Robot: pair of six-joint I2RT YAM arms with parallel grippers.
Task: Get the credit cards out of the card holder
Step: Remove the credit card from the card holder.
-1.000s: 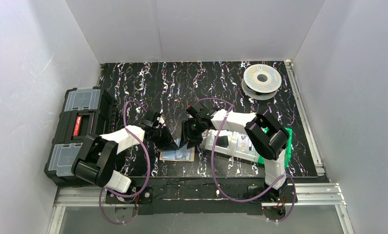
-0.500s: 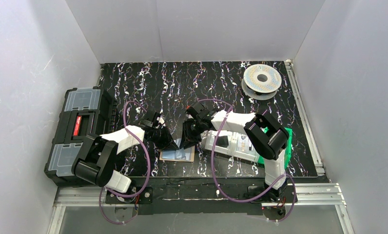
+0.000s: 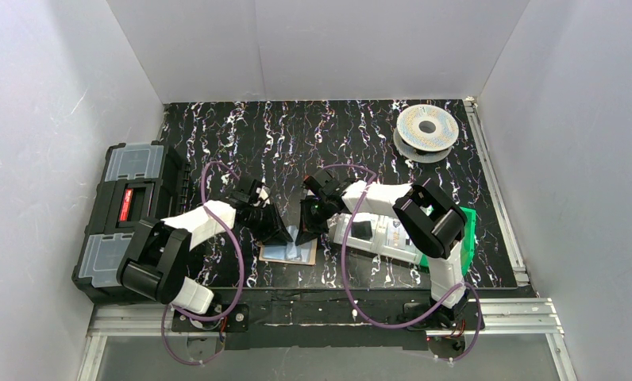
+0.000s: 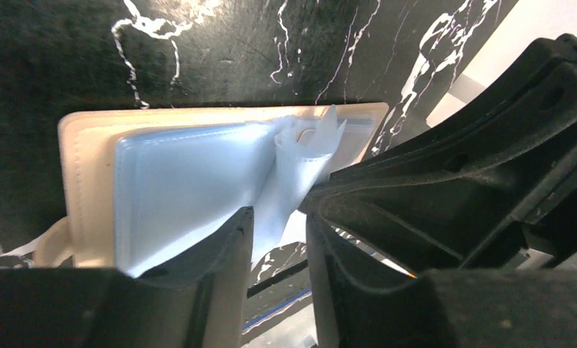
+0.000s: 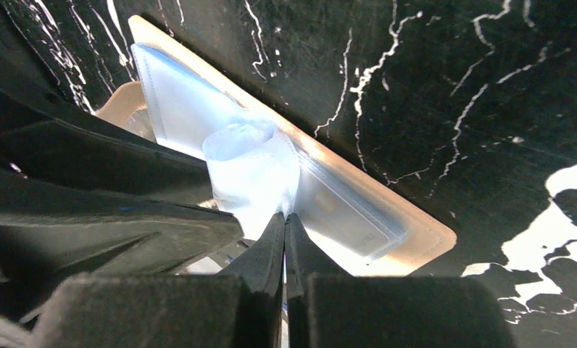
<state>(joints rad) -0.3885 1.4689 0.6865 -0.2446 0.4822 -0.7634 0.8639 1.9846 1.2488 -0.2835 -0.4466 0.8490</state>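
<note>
The tan card holder lies open on the black marbled table, near the front edge. Pale blue, shiny plastic leaves lie on its panel; a card shows flat inside one. My right gripper is shut on a curled pale blue leaf and holds it lifted off the holder. My left gripper is right beside it, jaws a narrow gap apart, with the leaf's lower edge reaching between the tips. In the top view both grippers, left and right, hide most of the holder.
A black toolbox stands at the left edge. A filament spool lies at the back right. A clear compartment tray and a green bin sit under the right arm, just right of the holder.
Both grippers have shifted only slightly above the card holder, the right one drawing a little nearer the left. The holder has not moved.
</note>
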